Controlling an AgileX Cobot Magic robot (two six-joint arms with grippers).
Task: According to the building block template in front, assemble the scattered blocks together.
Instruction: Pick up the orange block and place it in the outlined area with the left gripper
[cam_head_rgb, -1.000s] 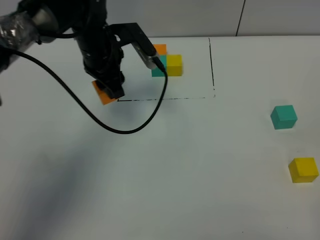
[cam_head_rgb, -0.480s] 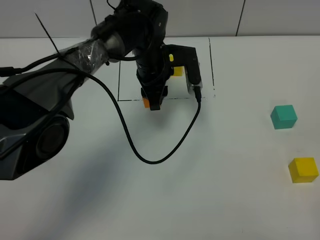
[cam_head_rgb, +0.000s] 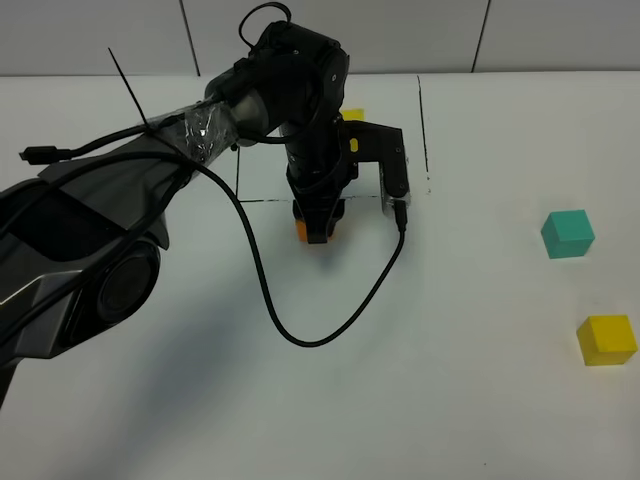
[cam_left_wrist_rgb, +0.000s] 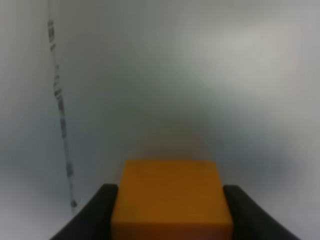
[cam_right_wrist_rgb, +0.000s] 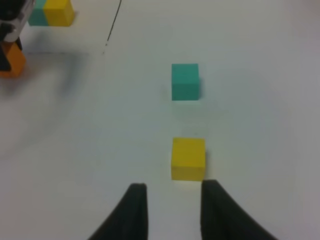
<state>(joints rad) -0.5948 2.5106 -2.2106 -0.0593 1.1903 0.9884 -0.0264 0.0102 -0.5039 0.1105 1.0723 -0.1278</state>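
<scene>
My left gripper (cam_head_rgb: 317, 228) is shut on the orange cube (cam_head_rgb: 301, 229), just in front of the drawn black frame's front line (cam_head_rgb: 262, 199). In the left wrist view the orange cube (cam_left_wrist_rgb: 171, 197) sits between the two dark fingers (cam_left_wrist_rgb: 101, 212). I cannot tell whether it touches the table. The template is mostly hidden behind my left arm; its yellow cube (cam_head_rgb: 353, 115) shows, and its teal and yellow cubes (cam_right_wrist_rgb: 50, 12) show in the right wrist view. The loose teal cube (cam_head_rgb: 567, 233) and loose yellow cube (cam_head_rgb: 607, 339) lie at the right. My right gripper (cam_right_wrist_rgb: 172, 212) is open, just short of the yellow cube (cam_right_wrist_rgb: 188, 158), with the teal cube (cam_right_wrist_rgb: 185, 81) beyond.
A black cable (cam_head_rgb: 300, 335) hangs from the left arm and loops over the table in front of the frame. The frame's right line (cam_head_rgb: 423, 130) runs toward the back wall. The left arm's body (cam_head_rgb: 90, 260) covers the left side of the table.
My left gripper has carried the orange cube from the frame's left side rightward, then slightly forward, to just in front of the frame's front line. The loose teal and yellow cubes have not moved.
</scene>
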